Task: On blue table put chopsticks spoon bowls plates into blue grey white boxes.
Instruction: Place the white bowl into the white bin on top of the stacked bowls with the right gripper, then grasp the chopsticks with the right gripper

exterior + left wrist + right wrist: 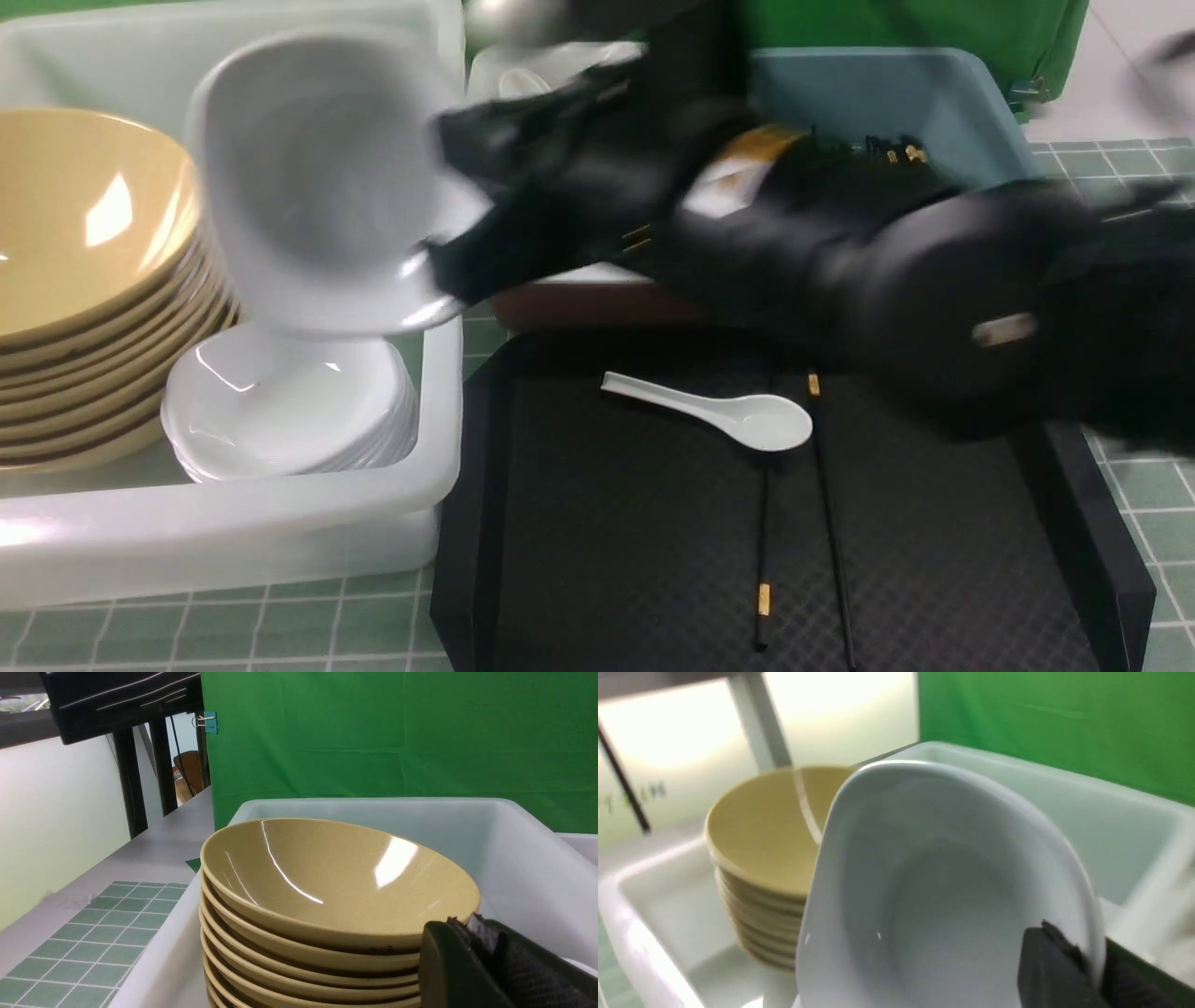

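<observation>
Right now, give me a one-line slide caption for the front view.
Right gripper holds a white plate tilted above the plate stack in the whitish tub.

My right fingers (1057, 970) are black, the plate (317, 177) between them glossy white. The bowls (84, 280) are tan-yellow, the tray (635, 560) black with a diamond weave, the desk (1148, 513) pale green squares, white lines.

Bowls (336, 882) inside the tub (224, 532): glossy, finely speckled tan glaze. Plate (948, 896) above the tub: smooth glossy white, as is the spoon (738, 415). Tub: smooth translucent plastic. Tray (607, 541) beside the tub: matt black, diamond-textured. Chopsticks (830, 523): black with shiny gold bands. Finger pad (523, 961): rough black woven texture.
</observation>
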Controlling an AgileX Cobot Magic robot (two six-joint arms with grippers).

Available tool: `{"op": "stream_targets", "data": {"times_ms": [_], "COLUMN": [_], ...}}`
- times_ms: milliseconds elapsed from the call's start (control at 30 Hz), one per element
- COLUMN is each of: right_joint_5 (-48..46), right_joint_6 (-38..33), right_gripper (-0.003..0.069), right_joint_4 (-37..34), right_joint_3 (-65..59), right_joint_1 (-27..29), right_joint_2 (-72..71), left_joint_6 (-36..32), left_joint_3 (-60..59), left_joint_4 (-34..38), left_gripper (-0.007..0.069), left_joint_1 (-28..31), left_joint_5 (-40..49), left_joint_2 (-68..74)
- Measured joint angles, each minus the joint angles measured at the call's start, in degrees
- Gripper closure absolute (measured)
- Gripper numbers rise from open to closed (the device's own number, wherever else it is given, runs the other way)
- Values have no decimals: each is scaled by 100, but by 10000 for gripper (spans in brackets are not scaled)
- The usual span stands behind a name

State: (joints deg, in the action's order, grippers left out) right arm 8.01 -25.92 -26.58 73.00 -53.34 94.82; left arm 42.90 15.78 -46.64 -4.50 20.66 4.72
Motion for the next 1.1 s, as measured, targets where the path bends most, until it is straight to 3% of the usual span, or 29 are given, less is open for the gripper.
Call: {"op": "stream_targets", "data": {"times_ms": [167,333,433,533,567,700,767,900,1100], "right_joint_5": [-535,-1987,-3213,-4396,-5139,-6838,-7220,-7072,-5645], "right_joint_6": [-185,-87,-3,455,1107,2343,2642,3058,3588], "right_gripper": [556,398,258,195,177,168,167,167,199], "right_joint_4": [-81,-85,80,582,1110,2540,2864,3041,3030], "right_joint_3": [923,1690,1997,2189,2284,2194,1883,566,-843], "right_joint_1": [-111,50,341,664,924,1414,1572,1802,1943], "right_joint_2": [1133,1611,1509,1267,1024,634,584,620,707], "left_joint_6": [0,0,0,0,0,0,0,0,0], "left_joint_3": [0,0,0,0,0,0,0,0,0], "left_joint_4": [0,0,-6,-23,-23,-23,-23,-23,-23], "left_gripper": [620,620,620,620,620,620,620,620,620], "left_joint_1": [0,0,0,0,0,0,0,0,0], "left_joint_5": [52,90,90,90,90,79,66,60,42], "left_joint_2": [0,0,0,0,0,0,0,0,0]}}
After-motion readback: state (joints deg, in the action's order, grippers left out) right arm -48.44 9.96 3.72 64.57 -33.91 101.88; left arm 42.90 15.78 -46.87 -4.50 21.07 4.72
